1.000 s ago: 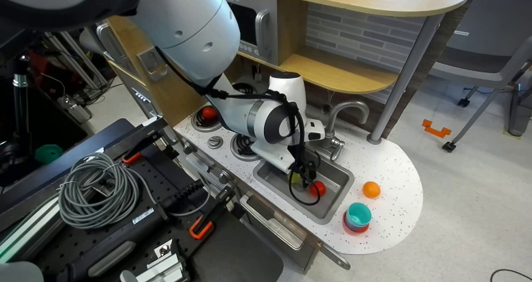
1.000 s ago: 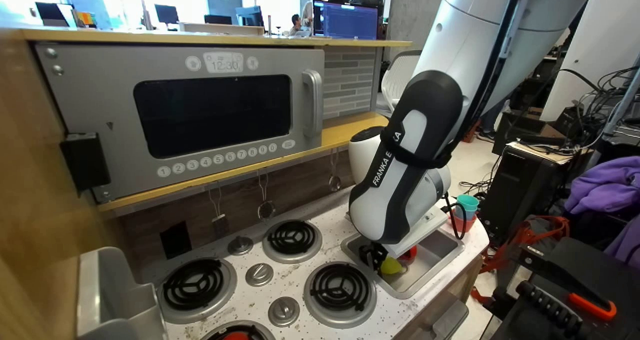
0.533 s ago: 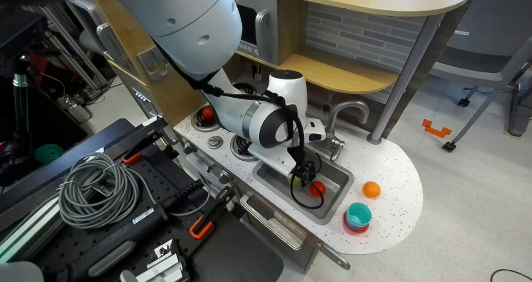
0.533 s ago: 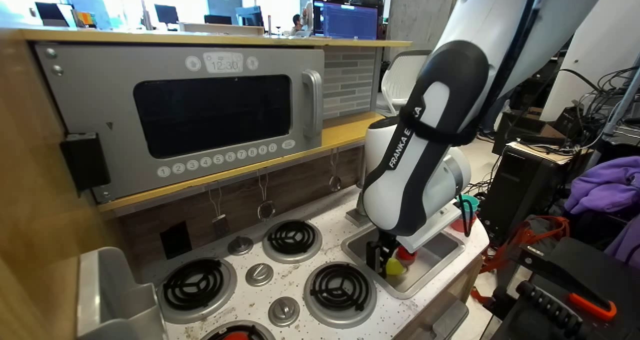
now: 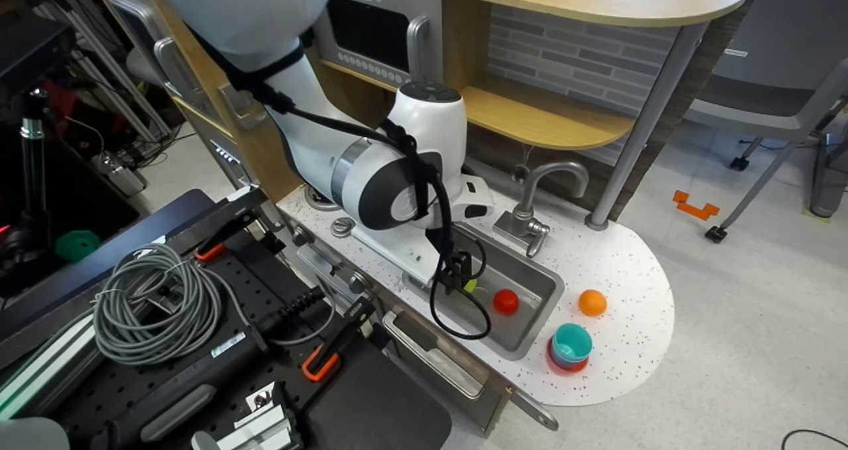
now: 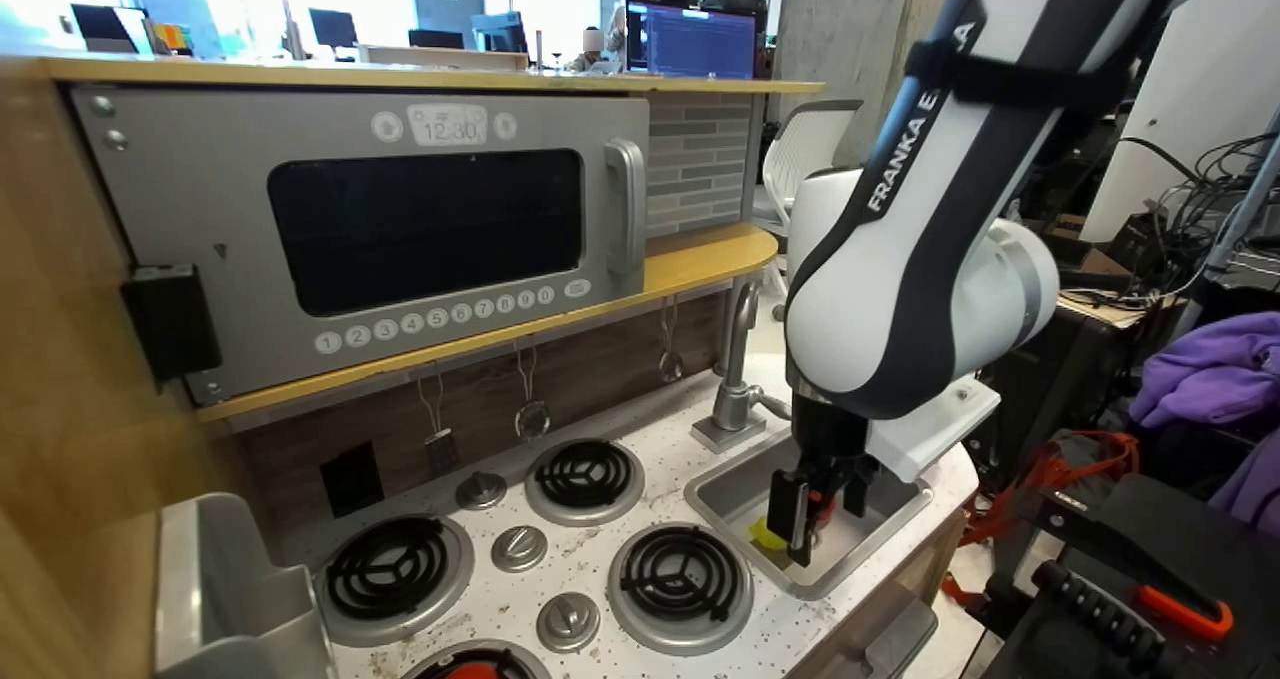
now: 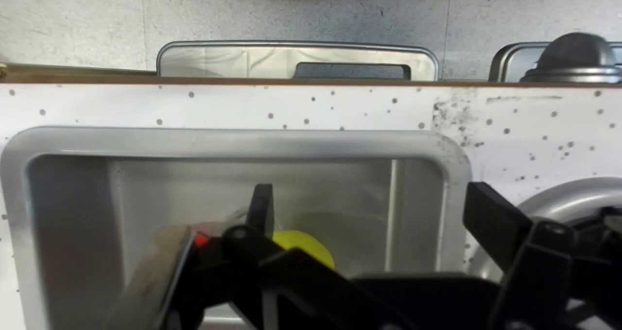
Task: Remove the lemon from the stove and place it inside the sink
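Evidently in the sink (image 7: 243, 142), the lemon (image 7: 310, 246) lies beneath the tool (image 7: 369, 201), which partly hides it in the wrist view; its long axis I cannot make out. Jaws: wide apart, nothing held; straight-upward withdrawal seems called for.

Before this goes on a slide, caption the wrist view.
Open Robotiq gripper above the gray sink, with the yellow lemon lying inside, partly hidden by the gripper.
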